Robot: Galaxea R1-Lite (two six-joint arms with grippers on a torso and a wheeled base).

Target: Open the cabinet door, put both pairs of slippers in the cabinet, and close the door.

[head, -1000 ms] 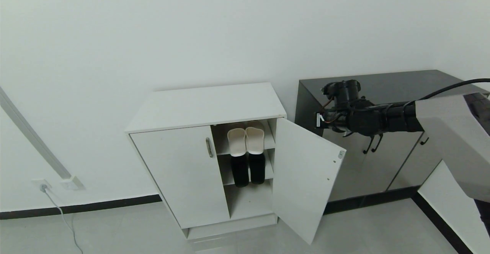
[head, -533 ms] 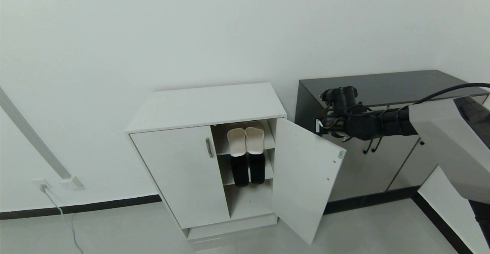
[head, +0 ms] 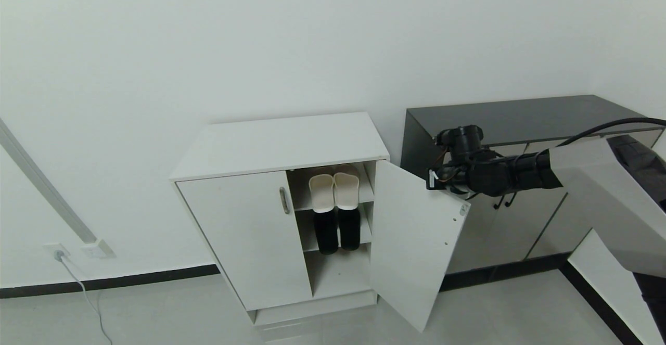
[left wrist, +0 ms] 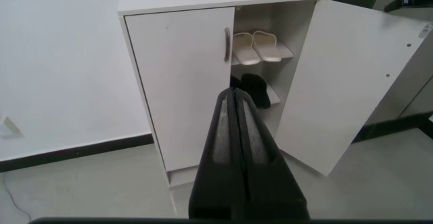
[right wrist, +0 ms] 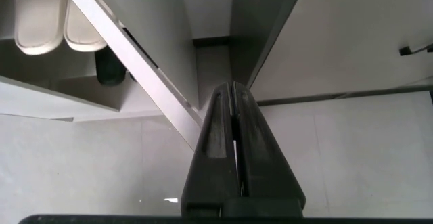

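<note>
The white cabinet (head: pixel 281 144) stands against the wall with its left door (head: pixel 244 235) shut and its right door (head: pixel 411 241) swung open. Inside, a white pair of slippers (head: pixel 334 191) lies on the upper shelf and a black pair (head: pixel 337 230) on the shelf below. My right gripper (head: pixel 434 178) is shut and hovers just behind the open door's top outer edge; in the right wrist view its tips (right wrist: pixel 233 92) sit by the door's edge (right wrist: pixel 135 55). My left gripper (left wrist: pixel 235 97) is shut, empty, and held in front of the cabinet's left door (left wrist: pixel 179 82).
A dark grey sideboard (head: pixel 520 111) stands right beside the cabinet, behind the open door. A wall socket with a cable (head: pixel 58 255) is low on the wall at the left. Bare floor (head: pixel 156 314) lies in front.
My right arm has come down and slightly nearer the open door's top edge. The door, both pairs of slippers and the cabinet have not moved.
</note>
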